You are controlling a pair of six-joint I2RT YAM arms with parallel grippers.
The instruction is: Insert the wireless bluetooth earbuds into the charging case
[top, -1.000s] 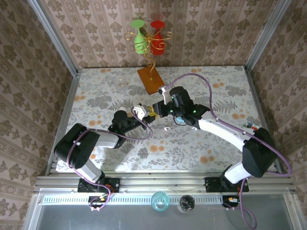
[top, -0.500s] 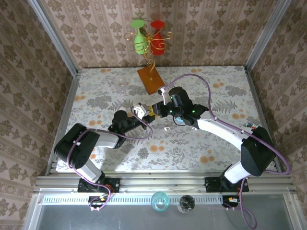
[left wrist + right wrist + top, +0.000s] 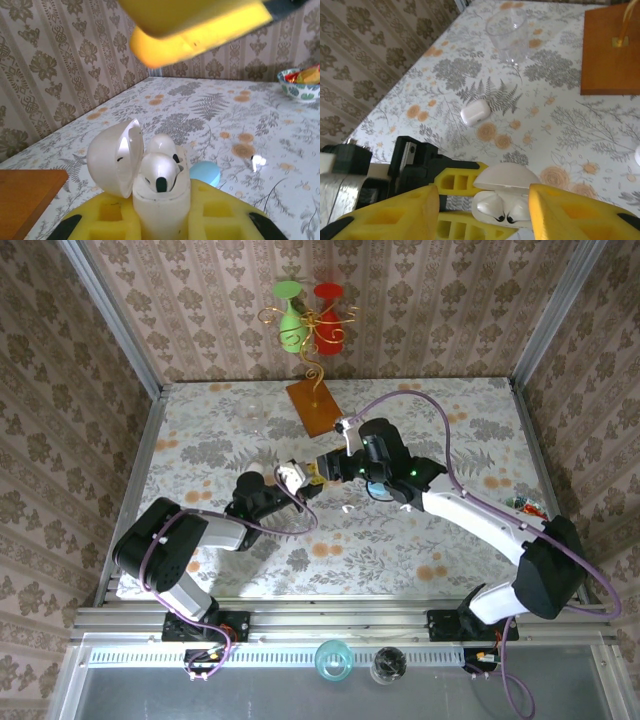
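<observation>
- The left gripper [image 3: 161, 222] is clamped on the charging case [image 3: 160, 202]. Its yellow fingers [image 3: 97, 220] squeeze the case from both sides, and the case stands upright with the lid flipped open to the left.
- The right gripper [image 3: 482, 196] has its jaws spread wide, with one yellow finger on each side of the case, just above it. I can't see either finger touching it.
- The left wrist cam gives the close look: two earbuds [image 3: 160, 172] sit in the case, glossy white rounded tops poking out of the wells. The near one has a dark oval spot facing the lens, and the other is right behind it.
- That view also picks up a loose earbud [image 3: 258, 161] lying on the table [image 3: 235, 110] off to the right. It's tiny, white and glinting, well apart from the case.
- Also in there are a light-blue case [image 3: 206, 173] just behind the held one and a bowl [image 3: 295, 87] of colourful stuff at the far right edge.
- The right wrist cam looks in from the other side. The lid reads as a white dome above the two seated buds, which show small dark marks low down.
- It adds a closed white case [image 3: 475, 112] lying flat farther out, a clear glass [image 3: 507, 30] beyond it, and a wooden board [image 3: 612, 50] at top right.
- From the top cam the two grippers sit nose to nose near mid-table with the case hidden between them. The buds inside are too small to make out, and the loose one is a white speck just right of the grippers on the near side.
</observation>
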